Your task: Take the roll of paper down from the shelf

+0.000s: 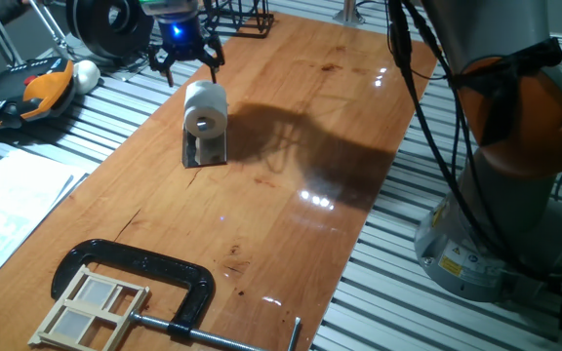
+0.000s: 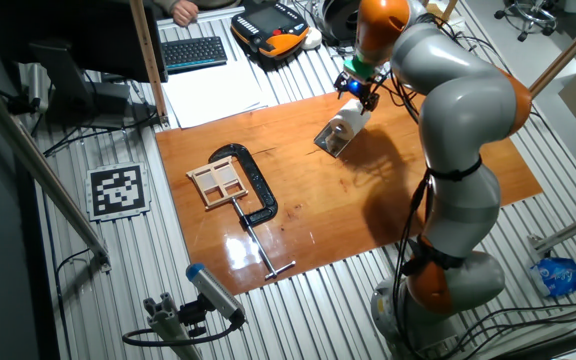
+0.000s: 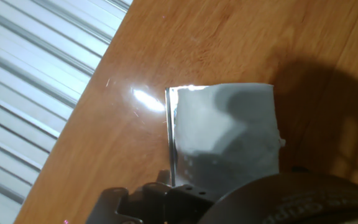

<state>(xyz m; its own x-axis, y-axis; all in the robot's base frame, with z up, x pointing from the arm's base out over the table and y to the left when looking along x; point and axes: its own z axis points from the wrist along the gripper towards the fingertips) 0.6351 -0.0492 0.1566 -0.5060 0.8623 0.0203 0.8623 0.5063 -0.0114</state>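
Wooden tabletop point(image 1: 301, 146) bears white roll of paper point(image 1: 205, 108) on silver-grey shelf point(image 1: 206, 153); fingers point(image 1: 167, 66) apart above.

The KUKA iiwa arm point(image 2: 463, 110) has rounded silver-grey link shells with orange bands at its joints, black cables point(image 1: 427, 88) running along it, and a yellow label on its base; its black gripper point(image 1: 187, 51) glows blue

Robotics lab: aluminium-slat bench point(image 2: 118, 300), teach pendant point(image 2: 273, 30), fiducial marker point(image 2: 118, 188), keyboard point(image 2: 193, 50).
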